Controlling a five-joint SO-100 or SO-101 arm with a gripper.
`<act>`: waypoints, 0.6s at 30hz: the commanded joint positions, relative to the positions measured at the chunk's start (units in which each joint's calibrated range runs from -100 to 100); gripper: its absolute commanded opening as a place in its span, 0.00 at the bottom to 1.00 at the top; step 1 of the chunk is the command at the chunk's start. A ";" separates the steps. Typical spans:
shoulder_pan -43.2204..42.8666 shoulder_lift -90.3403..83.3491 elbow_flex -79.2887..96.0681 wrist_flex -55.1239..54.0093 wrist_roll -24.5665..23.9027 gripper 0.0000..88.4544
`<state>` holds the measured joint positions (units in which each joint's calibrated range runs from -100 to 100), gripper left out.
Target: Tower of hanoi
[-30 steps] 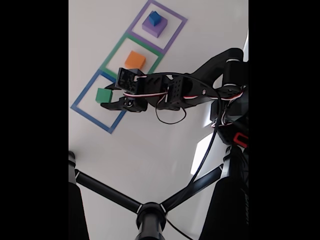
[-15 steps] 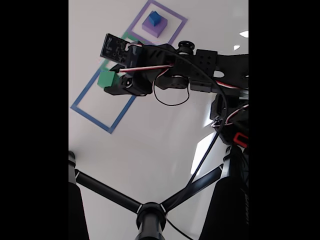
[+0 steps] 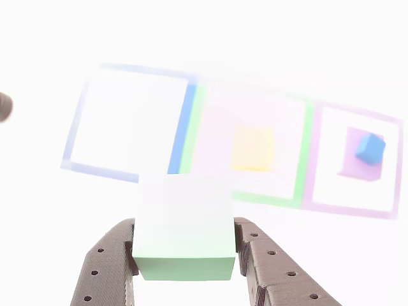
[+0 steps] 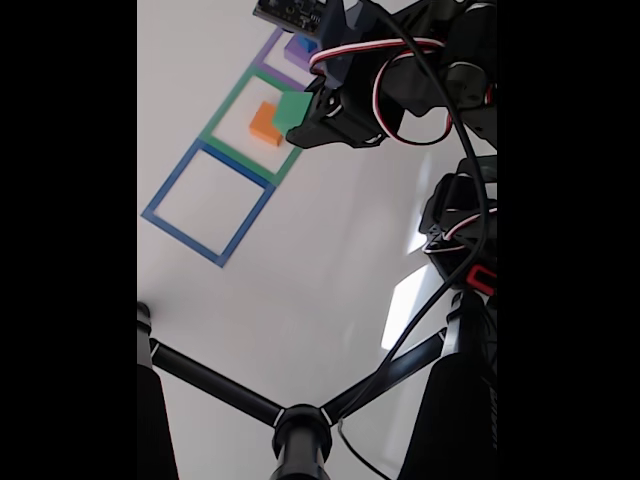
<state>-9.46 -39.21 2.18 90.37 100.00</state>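
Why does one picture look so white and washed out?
The other view is overexposed: the green cube in the gripper looks pale, and the taped squares are faded and smeared. The fixed view keeps strong colours, like the orange cube, with black bars at both sides.

No words, numbers or brands can be read — not on the green cube [image 3: 183, 229], the orange cube [image 4: 265, 123] or the taped squares [image 4: 208, 205]. The circuit board [image 4: 292, 12] on the arm shows tiny marks — too small to make out.
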 commanded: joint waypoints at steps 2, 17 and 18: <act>4.37 -2.00 -2.81 1.70 0.00 0.09; 8.69 -6.53 11.01 -8.43 0.00 0.10; 8.98 -7.09 13.01 -10.05 0.00 0.10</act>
<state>-1.84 -43.35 10.97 85.55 100.00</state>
